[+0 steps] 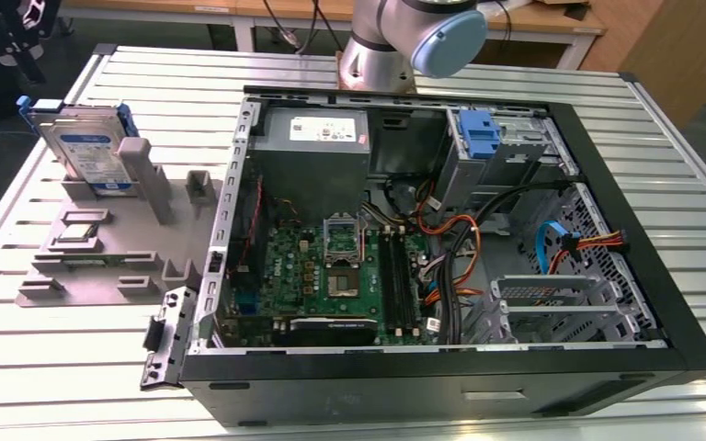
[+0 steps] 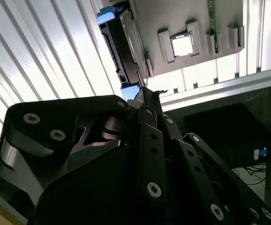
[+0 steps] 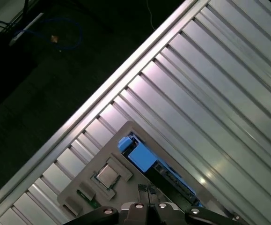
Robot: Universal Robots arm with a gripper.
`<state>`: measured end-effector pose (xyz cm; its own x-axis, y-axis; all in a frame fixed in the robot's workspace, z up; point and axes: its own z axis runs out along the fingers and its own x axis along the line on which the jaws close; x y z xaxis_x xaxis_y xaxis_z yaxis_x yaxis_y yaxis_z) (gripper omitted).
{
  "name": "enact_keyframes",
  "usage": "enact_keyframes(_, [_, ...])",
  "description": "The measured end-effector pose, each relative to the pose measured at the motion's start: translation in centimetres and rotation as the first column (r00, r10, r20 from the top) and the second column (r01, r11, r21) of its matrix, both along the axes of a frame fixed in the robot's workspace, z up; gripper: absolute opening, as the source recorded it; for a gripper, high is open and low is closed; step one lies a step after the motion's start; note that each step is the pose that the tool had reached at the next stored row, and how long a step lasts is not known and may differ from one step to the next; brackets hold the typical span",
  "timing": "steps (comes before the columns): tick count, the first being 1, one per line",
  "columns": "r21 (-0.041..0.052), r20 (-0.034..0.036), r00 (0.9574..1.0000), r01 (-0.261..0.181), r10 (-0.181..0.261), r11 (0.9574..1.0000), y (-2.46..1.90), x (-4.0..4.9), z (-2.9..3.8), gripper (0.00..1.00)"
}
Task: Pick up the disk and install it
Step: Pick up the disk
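Observation:
The disk (image 1: pixel 87 147) stands on edge in a grey holder (image 1: pixel 96 248) on the table, at the exterior view's left, beside the open computer case (image 1: pixel 451 230). It is silver-grey with a blue-and-white label and blue side rails. In both wrist views I look down on its top edge: disk (image 2: pixel 126 42) and disk (image 3: pixel 142 157). My gripper (image 2: pixel 148 91) hangs above the holder, a little off the disk, with its fingertips (image 3: pixel 142 188) pressed together and nothing between them. In the exterior view the gripper (image 1: pixel 10 46) is the dark shape at the upper left corner, above and behind the disk.
The holder also carries a processor chip (image 2: pixel 182 44), seen again as the chip (image 3: pixel 108 176), and a green memory stick. The table's edge (image 3: pixel 102 93) runs close by, with dark floor beyond. Inside the case are a blue bracket (image 1: pixel 482 133), a power supply (image 1: pixel 316 133) and loose cables.

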<state>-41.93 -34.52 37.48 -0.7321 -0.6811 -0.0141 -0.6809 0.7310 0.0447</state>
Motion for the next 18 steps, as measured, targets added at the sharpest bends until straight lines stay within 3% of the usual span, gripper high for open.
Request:
enact_keyframes(4, [0.0001,0.0002,0.9999,-0.016,0.016,0.9999,0.01,-0.39,-0.03,0.10])
enact_keyframes(9, [0.0001,0.0002,0.9945,-0.104,0.104,0.9945,0.01,-0.40,-0.10,0.10])
enact_keyframes(13, [0.0001,0.0001,0.9842,-0.177,0.177,0.9842,0.01,-0.40,-0.14,0.10])
enact_keyframes(18, [0.0001,0.0001,0.9658,-0.259,0.259,0.9658,0.01,-0.40,-0.16,0.10])
